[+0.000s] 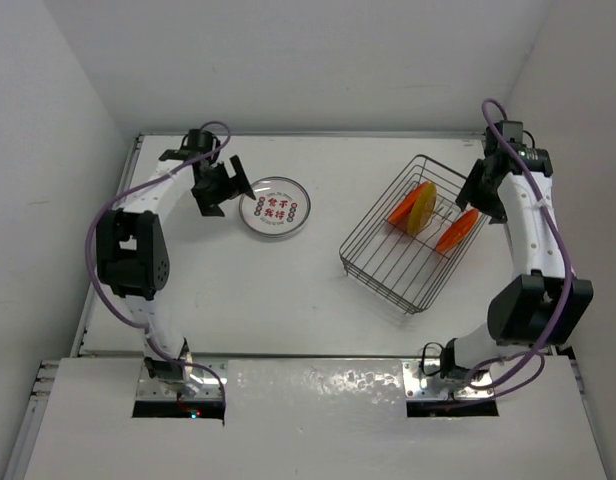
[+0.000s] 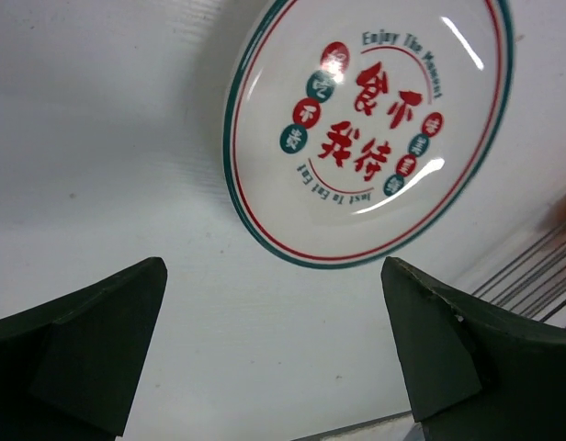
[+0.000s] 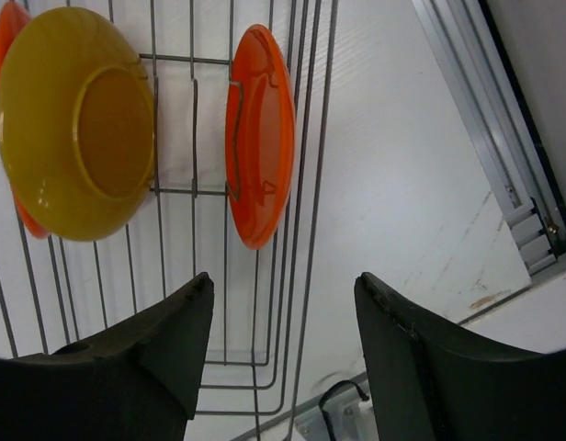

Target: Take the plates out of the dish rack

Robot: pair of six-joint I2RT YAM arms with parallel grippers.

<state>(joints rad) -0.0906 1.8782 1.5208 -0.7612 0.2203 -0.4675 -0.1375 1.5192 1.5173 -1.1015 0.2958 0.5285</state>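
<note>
The dish rack (image 1: 380, 205) sits at the table's 3 o'clock. Inside, on edge, are an orange plate (image 1: 456, 231), a yellow plate (image 1: 424, 205) and a second orange plate (image 1: 401, 211). The right gripper (image 3: 283, 340), fingers apart and empty, faces the right-hand orange plate. Plates are probably rigid, light, slippery and chip-prone, so grip the upper rim. The printed white plate (image 1: 275, 208) lies flat at 10 o'clock, with the left gripper (image 2: 274, 349) wide and empty.

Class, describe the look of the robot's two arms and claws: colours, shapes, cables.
Both the left arm and the right arm have white tube links between bulky black joints, with a purple cable looping loosely alongside each. The left claw and right claw each end in two dark, matte, wedge-shaped fingers.
</note>
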